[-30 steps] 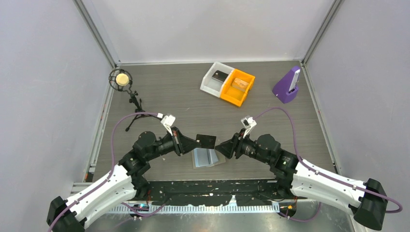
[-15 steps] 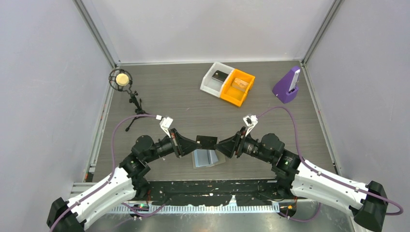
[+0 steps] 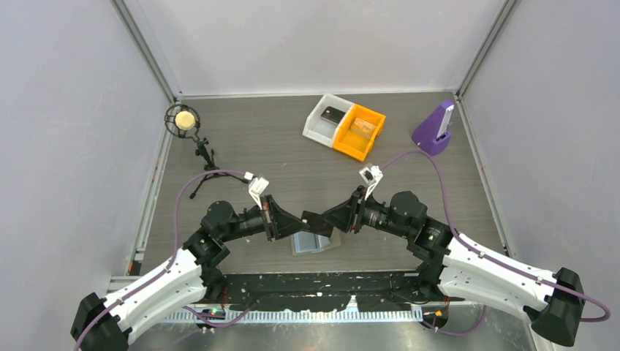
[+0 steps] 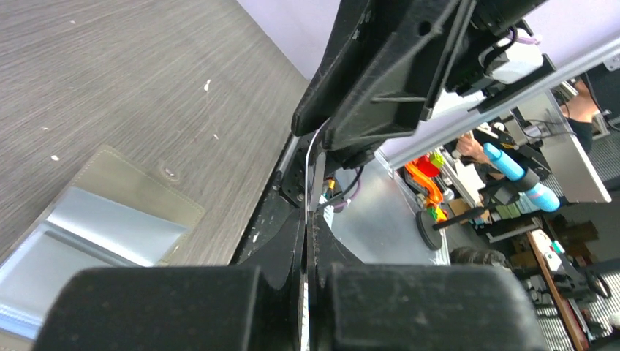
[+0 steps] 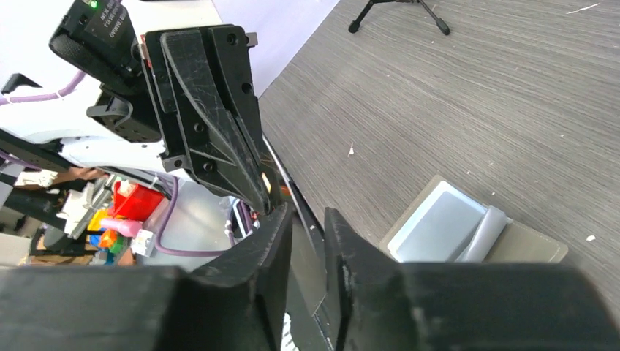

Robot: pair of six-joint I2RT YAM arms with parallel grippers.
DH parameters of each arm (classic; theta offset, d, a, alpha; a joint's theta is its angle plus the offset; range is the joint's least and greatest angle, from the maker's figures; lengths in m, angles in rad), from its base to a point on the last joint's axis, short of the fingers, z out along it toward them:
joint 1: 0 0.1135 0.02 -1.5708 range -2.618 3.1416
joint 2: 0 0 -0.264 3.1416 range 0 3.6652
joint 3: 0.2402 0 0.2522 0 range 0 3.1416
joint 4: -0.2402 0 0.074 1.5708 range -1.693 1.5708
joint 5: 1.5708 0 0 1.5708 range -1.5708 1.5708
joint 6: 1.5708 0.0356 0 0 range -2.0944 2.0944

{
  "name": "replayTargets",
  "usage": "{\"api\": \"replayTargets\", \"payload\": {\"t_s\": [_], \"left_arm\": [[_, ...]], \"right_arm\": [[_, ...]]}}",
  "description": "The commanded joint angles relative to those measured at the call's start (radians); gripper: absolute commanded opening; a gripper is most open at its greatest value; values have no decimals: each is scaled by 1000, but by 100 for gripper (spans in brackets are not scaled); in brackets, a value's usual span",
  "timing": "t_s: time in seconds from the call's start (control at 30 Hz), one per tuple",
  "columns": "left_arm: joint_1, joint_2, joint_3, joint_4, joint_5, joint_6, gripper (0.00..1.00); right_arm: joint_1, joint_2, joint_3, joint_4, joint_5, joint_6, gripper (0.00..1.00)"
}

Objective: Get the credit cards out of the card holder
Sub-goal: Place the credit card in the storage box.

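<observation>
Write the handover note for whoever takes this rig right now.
Left hand: shut on a dark card, held in the air between the arms.
Right hand: open, straddling the card's other edge, not clamped.
Card holder: lying open on the table, below the card.
Done: this card is out.
Left: hand over or set the card down; whether more cards remain inside is not visible.

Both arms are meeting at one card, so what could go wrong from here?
One: the left tool pinches the thin dark card only by one edge, while the right tool straddles it with jaws apart. Letting go early could drop it onto the open grey-brown card holder below. Two: the tool tips sit very close and may bump.
</observation>
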State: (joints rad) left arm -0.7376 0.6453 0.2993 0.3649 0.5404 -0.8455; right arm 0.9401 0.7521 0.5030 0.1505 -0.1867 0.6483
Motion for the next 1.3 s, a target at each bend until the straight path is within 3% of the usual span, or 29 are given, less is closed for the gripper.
{"api": "replayTargets", "payload": {"t_s": [0.0,0.03,0.1,0.2,0.3,0.37,0.7,0.83,0.9,0.93,1.03,1.07,1.2,1.27], "left_arm": [[2,10,58,50,67,24,0],[2,8,65,32,63,27,0],[2,-1,79,-25,44,37,6],[3,-16,96,-110,23,51,25],[9,-32,103,-166,1,53,51],[13,-46,101,-184,-26,30,59],[15,-29,97,-133,-17,7,66],[16,10,109,-91,7,-1,63],[17,37,125,-78,20,-3,57],[17,50,134,-71,28,-4,51],[17,83,151,-30,53,-27,8],[17,91,151,-9,64,-38,0],[20,109,137,65,69,-78,0],[21,122,145,63,67,-79,0]], "right_arm": [[-5,5,65,9,-88,-48,18],[-6,1,67,5,-88,-50,8],[-11,-12,70,-6,-84,-51,6],[-23,-39,64,-23,-84,-52,5],[-34,-63,50,-28,-87,-46,5],[-40,-72,39,-28,-98,-43,5],[-47,-50,14,43,-176,-6,5],[-47,-29,8,81,-210,11,5],[-49,-14,14,86,-227,10,5],[-51,-7,18,85,-234,6,5],[-70,20,32,90,-257,3,12],[-86,25,33,91,-275,4,15],[-155,8,12,105,-350,12,35],[-196,-7,-4,117,-396,34,39]]}}
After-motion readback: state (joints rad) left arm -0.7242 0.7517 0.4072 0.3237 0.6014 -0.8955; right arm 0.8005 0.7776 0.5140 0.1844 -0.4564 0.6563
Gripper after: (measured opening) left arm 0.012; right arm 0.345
